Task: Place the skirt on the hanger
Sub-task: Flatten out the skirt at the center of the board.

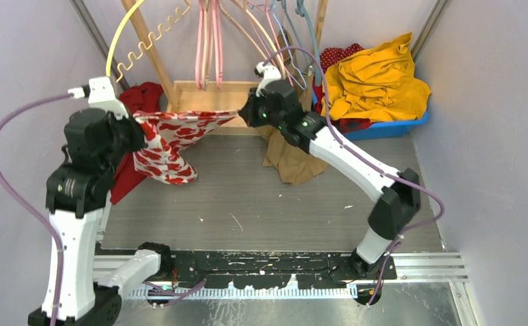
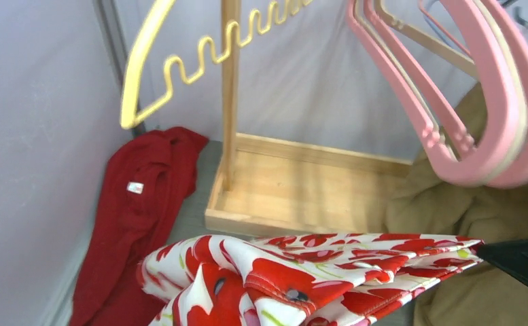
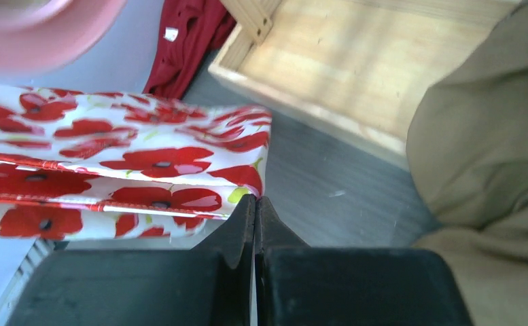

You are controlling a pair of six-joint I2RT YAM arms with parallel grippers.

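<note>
Skirt, poppy-print: light, limp, likely to sag; your left claw and right claw each clamp one end of its top edge, the soundest hold.

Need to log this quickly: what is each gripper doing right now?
Left gripper: shut on the skirt.
Right gripper: shut on the skirt's other end.

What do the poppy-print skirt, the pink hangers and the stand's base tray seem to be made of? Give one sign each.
Skirt: thin woven cloth, matte; it folds softly and shows a stitched hem. Pink hangers: probably plastic, smooth and slightly glossy, with moulded notches. Base tray: pale bare wood, grain visible.
</note>
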